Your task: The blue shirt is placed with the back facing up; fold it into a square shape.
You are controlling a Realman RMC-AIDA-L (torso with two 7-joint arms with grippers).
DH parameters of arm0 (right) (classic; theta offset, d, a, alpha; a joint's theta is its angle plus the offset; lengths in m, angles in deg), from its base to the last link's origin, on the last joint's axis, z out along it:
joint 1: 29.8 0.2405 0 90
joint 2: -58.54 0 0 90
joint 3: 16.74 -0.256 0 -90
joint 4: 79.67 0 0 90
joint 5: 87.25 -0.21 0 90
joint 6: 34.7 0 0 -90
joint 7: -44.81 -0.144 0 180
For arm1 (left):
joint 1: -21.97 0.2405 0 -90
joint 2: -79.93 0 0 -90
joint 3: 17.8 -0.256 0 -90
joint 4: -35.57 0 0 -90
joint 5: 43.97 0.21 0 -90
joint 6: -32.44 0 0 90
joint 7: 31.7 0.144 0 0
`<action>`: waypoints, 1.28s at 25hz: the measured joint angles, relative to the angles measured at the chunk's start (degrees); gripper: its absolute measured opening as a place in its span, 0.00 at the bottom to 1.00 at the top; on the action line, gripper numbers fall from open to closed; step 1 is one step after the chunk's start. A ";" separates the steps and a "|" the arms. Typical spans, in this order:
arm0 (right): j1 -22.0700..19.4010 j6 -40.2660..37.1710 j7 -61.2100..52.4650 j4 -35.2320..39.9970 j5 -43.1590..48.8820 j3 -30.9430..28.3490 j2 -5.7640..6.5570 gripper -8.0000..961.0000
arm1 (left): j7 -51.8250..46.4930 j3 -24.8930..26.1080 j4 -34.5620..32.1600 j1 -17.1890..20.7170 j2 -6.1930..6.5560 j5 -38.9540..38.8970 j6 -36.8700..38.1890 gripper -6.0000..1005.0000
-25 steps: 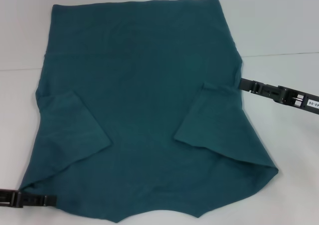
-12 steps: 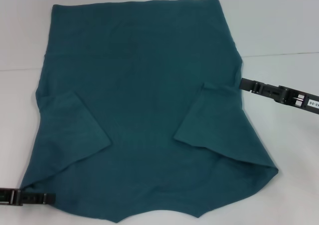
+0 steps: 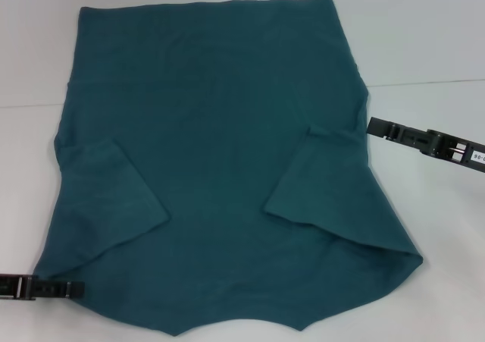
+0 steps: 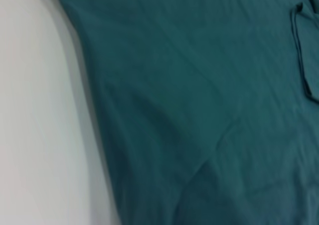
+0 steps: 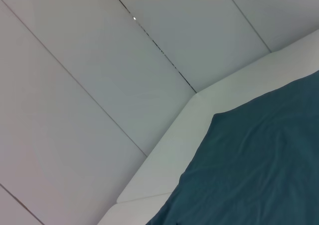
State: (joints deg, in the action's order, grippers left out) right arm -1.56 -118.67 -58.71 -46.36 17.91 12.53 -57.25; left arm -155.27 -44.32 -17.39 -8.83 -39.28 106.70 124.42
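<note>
The left gripper (image 3: 76,288) reaches in from the near left edge of the head view, its black tip meeting the lower left corner of the blue shirt (image 3: 220,167); whether its fingers are apart or together on the cloth cannot be told. The right gripper (image 3: 373,126) comes in from the right, its tip at the shirt's right edge just beside the folded right sleeve (image 3: 318,179); its fingers likewise cannot be made out.

The shirt lies spread flat on the white table (image 3: 424,46), plain side up, filling most of the head view. Both sleeves are turned inward over the body: the left sleeve (image 3: 106,194) forms a flap on the left, the right one a flap on the right. The near hem runs uneven, with two points near the middle.

The left wrist view shows the shirt (image 4: 199,110) with soft wrinkles against the table (image 4: 40,110). The right wrist view shows a shirt edge (image 5: 259,170) and the table edge (image 5: 164,160).
</note>
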 joint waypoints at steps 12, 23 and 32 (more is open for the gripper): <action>-0.20 0.10 -0.01 0.00 -0.05 -0.28 0.05 0.97 | 0.13 -0.42 -0.09 -0.65 -0.09 -0.84 0.44 0.77; -0.21 0.25 -0.01 0.00 -0.05 -0.33 0.14 0.97 | -1.40 -0.45 -0.33 -0.62 0.20 -0.06 -0.53 0.76; -0.27 0.36 0.00 0.00 -0.05 -0.87 0.14 0.97 | -1.23 -0.56 -0.33 -0.65 0.21 0.38 0.38 0.76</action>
State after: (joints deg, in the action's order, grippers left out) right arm -1.84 -118.31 -58.72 -46.36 17.86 11.67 -57.11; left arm -156.50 -44.88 -17.72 -9.48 -39.07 107.08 124.80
